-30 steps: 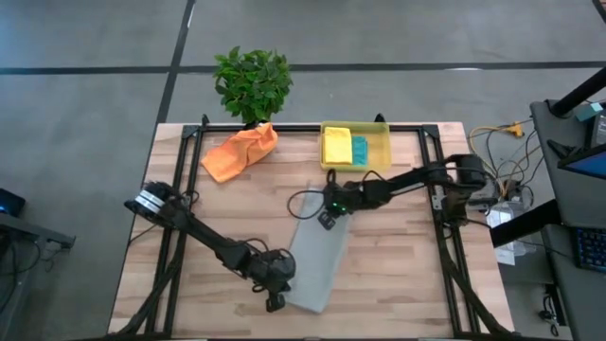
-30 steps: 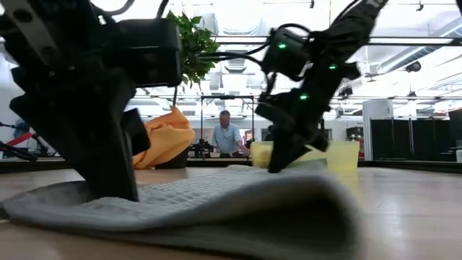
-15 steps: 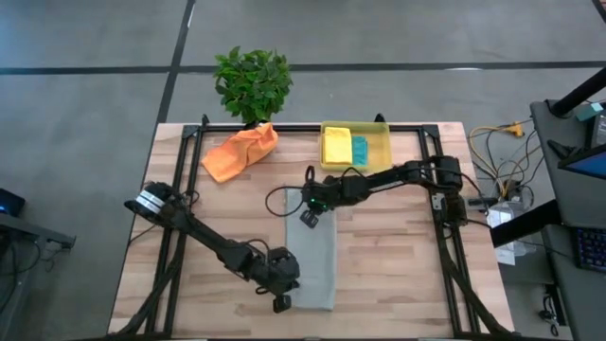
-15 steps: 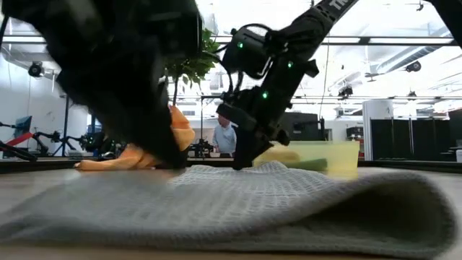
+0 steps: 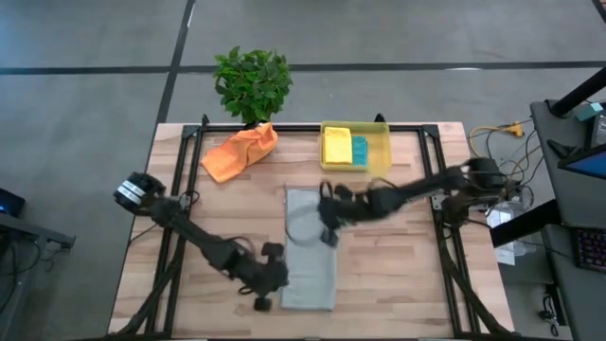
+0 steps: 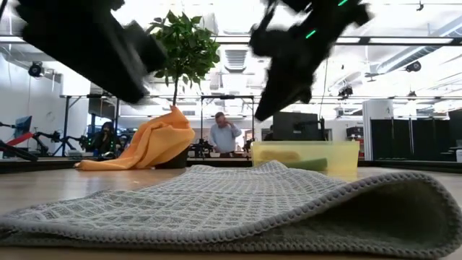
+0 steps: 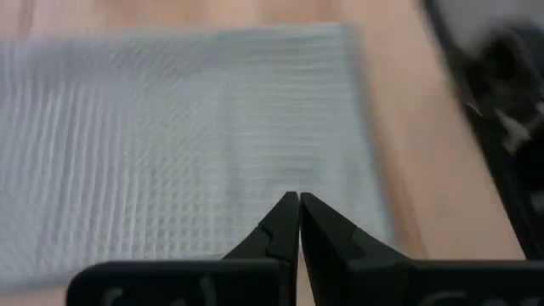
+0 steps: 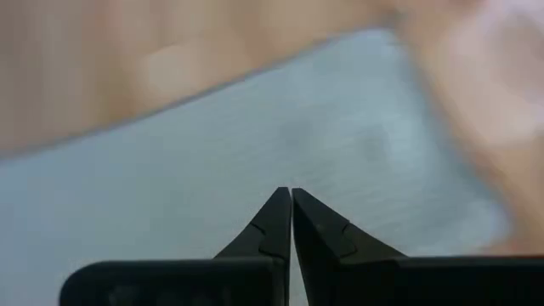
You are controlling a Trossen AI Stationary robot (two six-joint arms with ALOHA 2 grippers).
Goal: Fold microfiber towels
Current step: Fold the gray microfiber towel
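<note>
My left pincer (image 5: 263, 301), its tips pressed together and holding nothing, is lifting clear beside the near left corner of the light grey towel (image 5: 310, 248); my right pincer (image 5: 328, 230), likewise closed and empty, is pulling away above the towel's far part after dragging along it. The towel, skewed a second ago, is now lying straight as a folded strip on the table (image 5: 398, 265), so a further fold is probably coming. The orange towel (image 5: 239, 150) is waiting crumpled by the plant (image 5: 252, 83); the yellow towel (image 5: 337, 147) and teal towel (image 5: 360, 149) are sitting in the bin (image 5: 383, 161).
</note>
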